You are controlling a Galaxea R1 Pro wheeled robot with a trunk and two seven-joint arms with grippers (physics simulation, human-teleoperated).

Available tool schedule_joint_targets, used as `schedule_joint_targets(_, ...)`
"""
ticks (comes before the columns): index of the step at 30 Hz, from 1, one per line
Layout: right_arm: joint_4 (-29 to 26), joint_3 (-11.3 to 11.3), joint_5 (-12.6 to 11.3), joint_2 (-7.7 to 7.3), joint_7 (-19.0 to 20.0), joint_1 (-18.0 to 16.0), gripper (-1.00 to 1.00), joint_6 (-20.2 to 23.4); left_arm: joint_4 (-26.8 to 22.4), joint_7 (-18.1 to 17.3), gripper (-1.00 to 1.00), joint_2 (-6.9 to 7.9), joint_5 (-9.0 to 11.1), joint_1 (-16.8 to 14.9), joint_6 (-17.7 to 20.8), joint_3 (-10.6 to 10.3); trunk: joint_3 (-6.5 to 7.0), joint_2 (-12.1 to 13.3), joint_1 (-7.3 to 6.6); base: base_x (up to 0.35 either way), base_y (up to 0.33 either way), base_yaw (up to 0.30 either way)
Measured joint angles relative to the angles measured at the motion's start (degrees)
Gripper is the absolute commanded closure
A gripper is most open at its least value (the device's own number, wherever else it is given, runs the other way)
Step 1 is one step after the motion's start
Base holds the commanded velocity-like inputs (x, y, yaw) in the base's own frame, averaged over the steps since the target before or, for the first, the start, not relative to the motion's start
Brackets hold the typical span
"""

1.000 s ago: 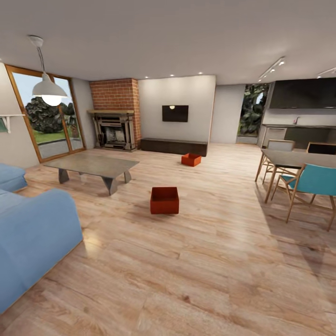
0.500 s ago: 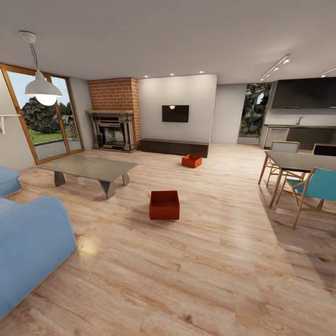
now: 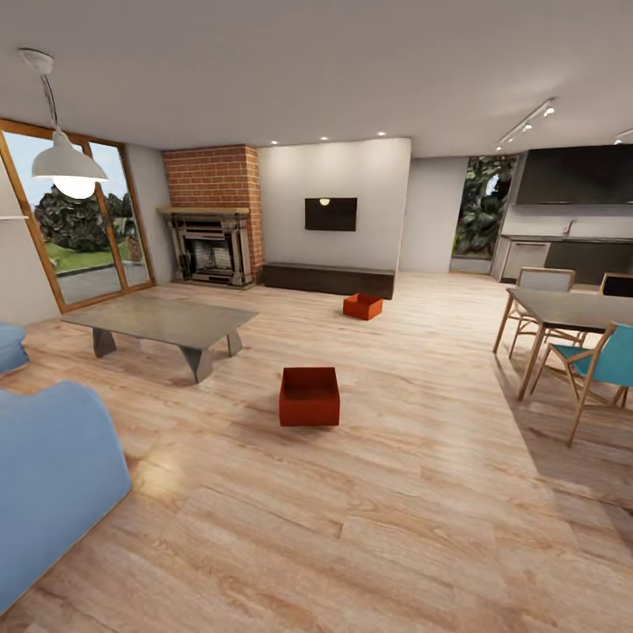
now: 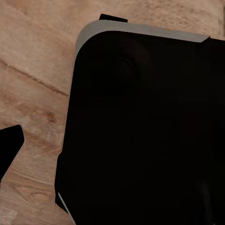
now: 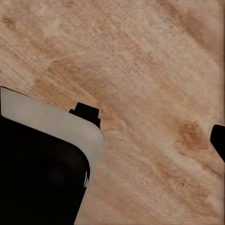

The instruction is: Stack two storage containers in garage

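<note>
Two orange-red open-top storage containers stand on the light wood-plank floor of the living room. The nearer container (image 3: pixel 309 396) sits mid-floor, right of the low table. The farther container (image 3: pixel 362 305) lies in front of the low dark cabinet (image 3: pixel 329 279) under the wall TV. Neither is held. A dark fingertip (image 4: pixel 10 147) of my left gripper shows at the picture's edge, over wood planks beside my black base (image 4: pixel 140 131). A fingertip (image 5: pixel 219 140) of my right gripper likewise sits at the edge, with nothing between the fingers.
A blue sofa (image 3: pixel 48 475) fills the near left. A grey low table (image 3: pixel 163 321) stands left of the nearer container. Dining table (image 3: pixel 571 308) and chairs (image 3: pixel 593 369) are at the right. The brick fireplace (image 3: pixel 214 215) is at the back.
The head view has advanced and shifted: sofa and low table slide left, the dining set slides right, the nearer container sits slightly lower in the picture. The containers themselves have not moved.
</note>
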Motion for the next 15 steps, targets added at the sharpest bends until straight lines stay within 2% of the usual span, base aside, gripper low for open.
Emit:
schedule_joint_targets(9,0.00,0.01,0.00,0.00,0.00,0.00,-1.00,0.00,0.00,0.00,-1.00,0.02,0.01,0.00,0.00,0.00,0.00,0.00,0.00,0.321,0.000,0.061)
schedule_joint_targets(15,0.01,0.00,0.00,0.00,0.00,0.00,-1.00,0.00,0.00,0.00,-1.00,0.02,0.01,0.00,0.00,0.00,0.00,0.00,0.00,0.322,0.000,0.152)
